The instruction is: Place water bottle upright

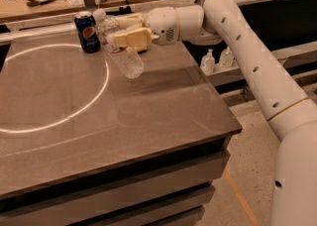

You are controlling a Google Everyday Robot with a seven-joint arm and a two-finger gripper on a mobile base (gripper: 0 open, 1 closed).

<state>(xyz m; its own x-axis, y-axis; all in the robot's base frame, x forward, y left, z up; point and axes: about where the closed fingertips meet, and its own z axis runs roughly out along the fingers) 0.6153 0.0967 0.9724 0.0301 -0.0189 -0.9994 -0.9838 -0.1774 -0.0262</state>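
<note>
Nearest, along the front edge, only the dark table (163, 121) top and the near arc of a white ring (74, 113) marked on its left half. Farther back, toward the back edge and just right of the ring, the water bottle (129, 62): tilted, white cap up and toward the back left corner, ribbed base down and toward the right edge, low over the surface, touching it or not, impossible to tell. Clamped across the bottle's upper body, the gripper (115, 29), its two pale fingers (132, 37) closed on the plastic from either side, wrist pointing toward the left edge. Behind it, stretching out past the right edge and down to the near right, the white arm (247, 56). Just beside the bottle's cap end, on the side of the left edge and close to the back edge, a blue Pepsi can (88, 31), standing upright, seemingly near enough to be knocked. Beyond the right edge, lower down, two small pump bottles (208, 62). Beyond the back edge, a wooden bench (59, 2) strewn with cables. Judged as the righting step, partway through: held, but not yet vertical and not yet set down. Next, by this reading, calls for rolling the wrist to bring cap straight over base, lowering the base flat onto the table well away from the can, and only then parting the fingers
</note>
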